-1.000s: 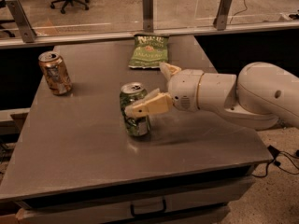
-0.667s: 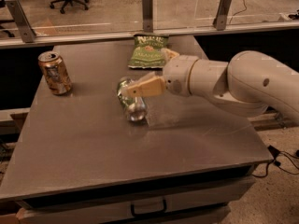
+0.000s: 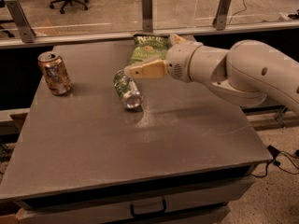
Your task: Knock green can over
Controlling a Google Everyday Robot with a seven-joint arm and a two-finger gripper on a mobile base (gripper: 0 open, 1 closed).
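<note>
The small green-and-white patterned aluminium can (image 3: 125, 88) lies tipped on its side near the middle of the flat grey surface (image 3: 140, 139), with its silver end facing the front edge and its other end pointing toward the back. The robot's hand (image 3: 150, 57) hovers just behind and above it, reaching in from the right on a bulky white arm (image 3: 243, 71). The hand is spread and grips nothing: one tan finger (image 3: 145, 70) stretches leftward with its tip at the can's far end, though whether it touches the can is unclear, while the other finger (image 3: 174, 38) shows apart from it, farther back. A flat green chip bag (image 3: 148, 48) lies near the far edge of the surface, partly hidden by the hand. An orange-brown drink can (image 3: 54, 73) stands upright toward the left edge, well apart from the green can. A dark drawer handle (image 3: 147, 209) shows on the front below the surface.
</note>
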